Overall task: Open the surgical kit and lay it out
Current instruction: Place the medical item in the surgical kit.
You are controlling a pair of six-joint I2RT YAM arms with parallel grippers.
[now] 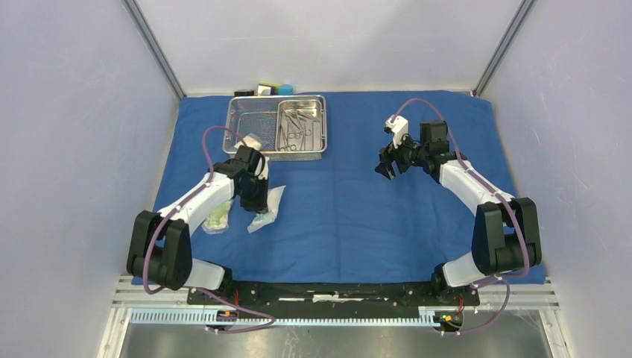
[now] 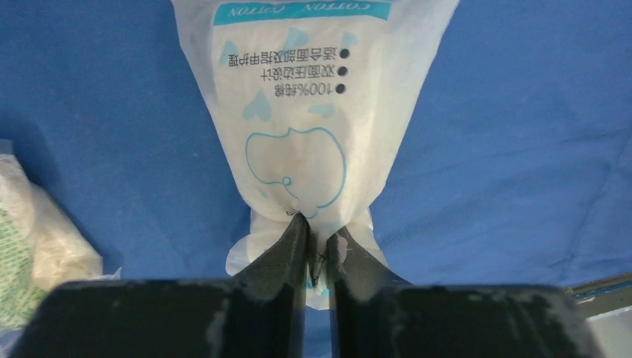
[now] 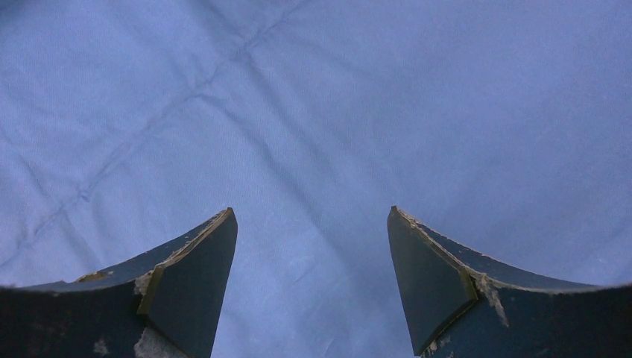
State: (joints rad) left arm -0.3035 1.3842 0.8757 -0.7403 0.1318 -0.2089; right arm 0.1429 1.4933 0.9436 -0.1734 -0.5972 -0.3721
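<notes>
Jaws on your left gripper (image 2: 317, 250) pinch the packet (image 2: 298, 112) by its gathered end, the rest lying ahead of them on the cloth (image 2: 507, 149); right gripper (image 3: 309, 283) gapes above cloth; the packet looks light, soft and limp; grip an edge.

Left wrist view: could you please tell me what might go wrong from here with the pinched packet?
1. The left fingers pinch the packet only at its bunched end, so it may cling and lift or drag when they let go.
2. The second packet lies close on the left; a drag could push the two together.
3. The fingertips seem close to the cloth and might snag it.
</notes>
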